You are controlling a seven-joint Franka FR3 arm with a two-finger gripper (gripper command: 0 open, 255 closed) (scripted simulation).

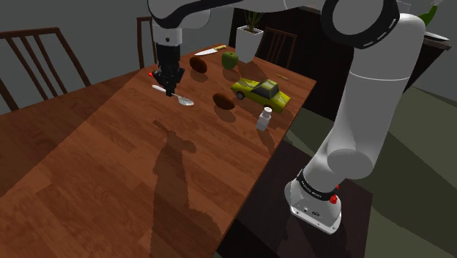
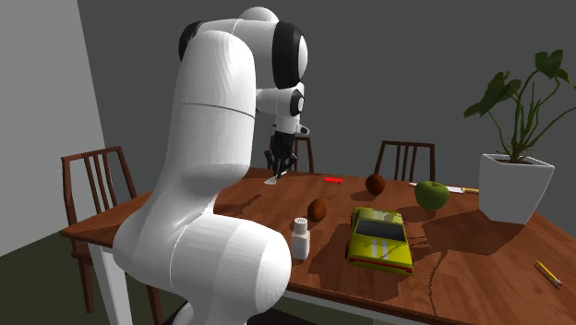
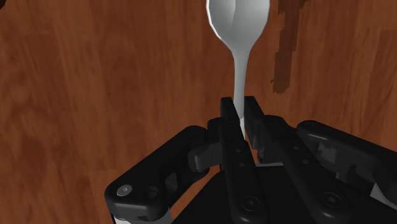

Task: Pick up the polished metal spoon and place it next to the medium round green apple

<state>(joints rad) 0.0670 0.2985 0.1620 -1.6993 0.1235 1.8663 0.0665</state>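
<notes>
Wrist view: the polished silver metal spoon point(image 3: 238, 60) is clasped by its thin handle between the two closed fingers of the all-black gripper point(image 3: 240, 108). Its bowl points away from the hand over the reddish-brown wooden table point(image 3: 95, 76). Shoulder view: the spoon point(image 1: 185, 100) lies in the upper centre-left of the frame, low over the table point(image 1: 110, 168); whether it touches the wood cannot be told. The gripper point(image 1: 171, 89) descends vertically onto its handle, and a small red object point(image 1: 152, 74) sits just left of the gripper. A dark brown oval object point(image 1: 223, 101) lies near the bowl, to its right. Beyond it stand a yellow-green toy car point(image 1: 260, 91) and, lower, a white shaker point(image 1: 264, 119). The round green apple point(image 1: 230, 60) rests well apart from the spoon, higher in the frame. A second brown oval object point(image 1: 198, 64) lies just left of the apple. Second exterior view: the gripper point(image 2: 281, 168) holds the spoon point(image 2: 273, 180) at centre frame, and the apple point(image 2: 431, 194) lies far to the right.
</notes>
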